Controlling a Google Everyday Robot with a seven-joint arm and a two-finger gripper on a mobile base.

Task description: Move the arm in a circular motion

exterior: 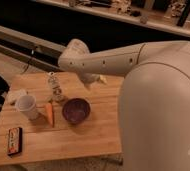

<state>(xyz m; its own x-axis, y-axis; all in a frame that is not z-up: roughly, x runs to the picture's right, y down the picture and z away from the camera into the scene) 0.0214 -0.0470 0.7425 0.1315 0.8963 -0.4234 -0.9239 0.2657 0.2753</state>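
Wooden table (95, 142) carries all the loose things, and none of them belongs to the job. At its seven o'clock corner lies a dark flat object (14, 141). At nine o'clock stands a white cup (27, 106), upright with its mouth up; nothing shows inside it, though the bottom is in shadow. Just beside it, at its three o'clock, lies a carrot (50, 113), tip toward the near edge, and at the carrot's twelve o'clock stands a small bottle (54, 88) whose contents are too dim to name. Near the table's centre sits a purple bowl (76, 110), open and apparently empty.

From the bowl's one o'clock, the gripper (94, 80) hangs under the wrist joint, above the table and touching nothing; it is partly open, and no object appears in it. The cream arm (115, 60) reaches from the large housing at three o'clock across to the table's twelve o'clock edge.

As for progress, one still pose cannot show how much of the circle is traced. My judgement is that the sweep is under way, with an unknown share left.
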